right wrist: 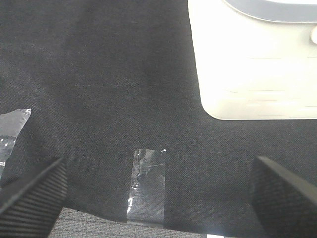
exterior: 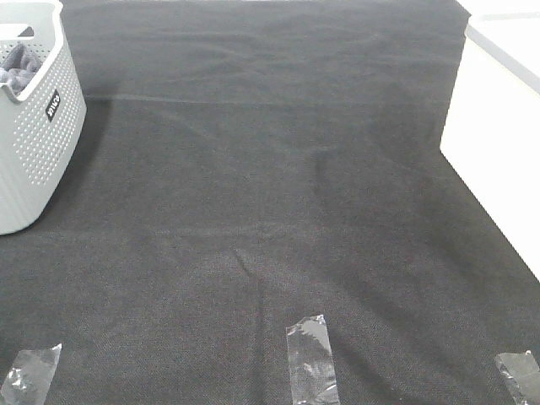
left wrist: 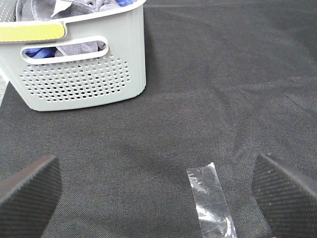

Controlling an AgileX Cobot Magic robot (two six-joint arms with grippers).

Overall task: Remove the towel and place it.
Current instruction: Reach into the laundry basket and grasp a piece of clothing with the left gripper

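- The towel [exterior: 15, 69] lies bunched inside the pale perforated basket [exterior: 42, 143], at the far left of the black-clothed surface [exterior: 270, 186].
- Left tool [left wrist: 158, 198]: jaws spread wide and empty, above the cloth near the basket.
- Right tool [right wrist: 158, 198]: jaws wide and empty, over 1 tape strip [right wrist: 147, 183].

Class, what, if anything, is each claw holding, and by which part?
Nothing: the left claw and right claw are open and empty; the towel lies in the basket.

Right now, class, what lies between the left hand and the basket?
Only bare black table cloth separates the left hand from the basket, as the left wrist view shows; a tape strip lies aside.
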